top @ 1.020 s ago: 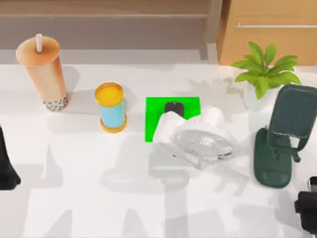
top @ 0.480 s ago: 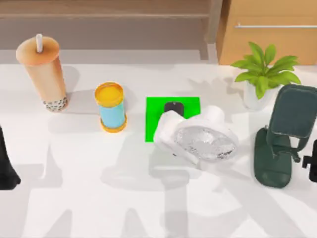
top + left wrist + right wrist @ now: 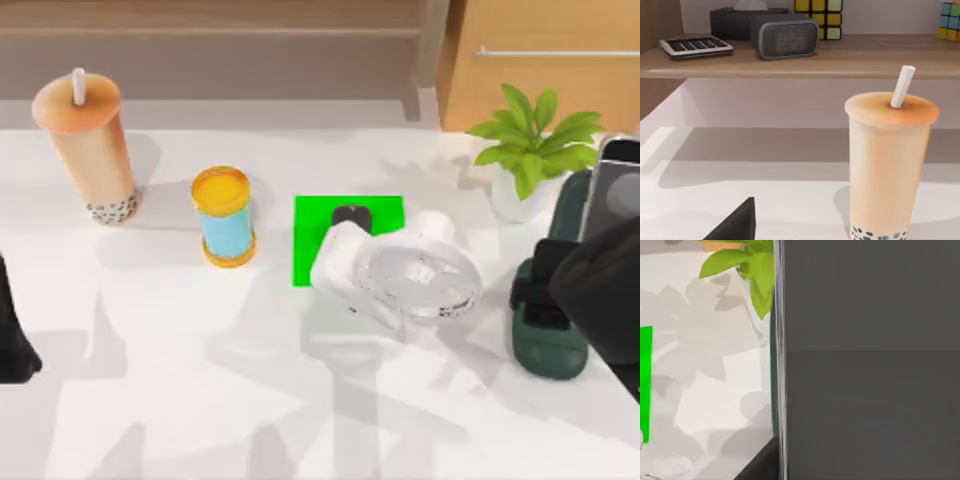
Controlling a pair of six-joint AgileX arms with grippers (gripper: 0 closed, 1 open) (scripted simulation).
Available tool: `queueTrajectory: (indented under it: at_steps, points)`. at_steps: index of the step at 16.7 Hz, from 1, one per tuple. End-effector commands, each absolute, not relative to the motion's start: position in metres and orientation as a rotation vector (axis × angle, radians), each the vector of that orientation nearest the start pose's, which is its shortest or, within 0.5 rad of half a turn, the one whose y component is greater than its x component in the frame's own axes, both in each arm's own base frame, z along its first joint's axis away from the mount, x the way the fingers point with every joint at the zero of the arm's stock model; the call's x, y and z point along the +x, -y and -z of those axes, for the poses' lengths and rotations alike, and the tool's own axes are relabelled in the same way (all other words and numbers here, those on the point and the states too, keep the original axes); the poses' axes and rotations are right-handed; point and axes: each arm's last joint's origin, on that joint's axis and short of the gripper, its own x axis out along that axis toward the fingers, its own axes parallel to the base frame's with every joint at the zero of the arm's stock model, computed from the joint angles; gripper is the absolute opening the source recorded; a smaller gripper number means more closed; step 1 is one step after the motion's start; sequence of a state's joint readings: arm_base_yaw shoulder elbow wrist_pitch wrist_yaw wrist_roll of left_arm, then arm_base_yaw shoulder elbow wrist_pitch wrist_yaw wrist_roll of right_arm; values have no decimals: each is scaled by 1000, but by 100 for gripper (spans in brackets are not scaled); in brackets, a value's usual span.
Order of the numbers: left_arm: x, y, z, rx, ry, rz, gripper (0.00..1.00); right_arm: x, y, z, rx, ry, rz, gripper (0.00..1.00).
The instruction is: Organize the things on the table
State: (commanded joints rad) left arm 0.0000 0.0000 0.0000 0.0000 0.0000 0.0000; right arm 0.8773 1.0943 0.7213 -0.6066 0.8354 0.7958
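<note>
- The right claw (image 3: pixel 600 290) sits at the right edge of the top view, over the dark green stand (image 3: pixel 545 335); whether it is spread or pinching, I cannot tell.
- The smartphone (image 3: pixel 612 190) stands upright just above it in the frame, long axis roughly vertical, touching the claw's dark body.
- The green patch (image 3: pixel 312 240) lies well left, holding the black gadget (image 3: pixel 351 217) and part of the fan (image 3: pixel 410 280).
- The left arm (image 3: pixel 12 340) is parked at the left edge, far from the phone.

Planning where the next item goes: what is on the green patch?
The small black gadget sits on the green patch; the white fan overlaps its right part, hiding what lies beneath.
</note>
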Motion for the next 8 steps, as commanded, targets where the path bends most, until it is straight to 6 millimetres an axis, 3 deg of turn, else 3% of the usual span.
queueTrajectory:
  at_steps: [8]
  points:
    - [106,1,-160,0,0,0,100,146,-146,-225,30,-584,190,0]
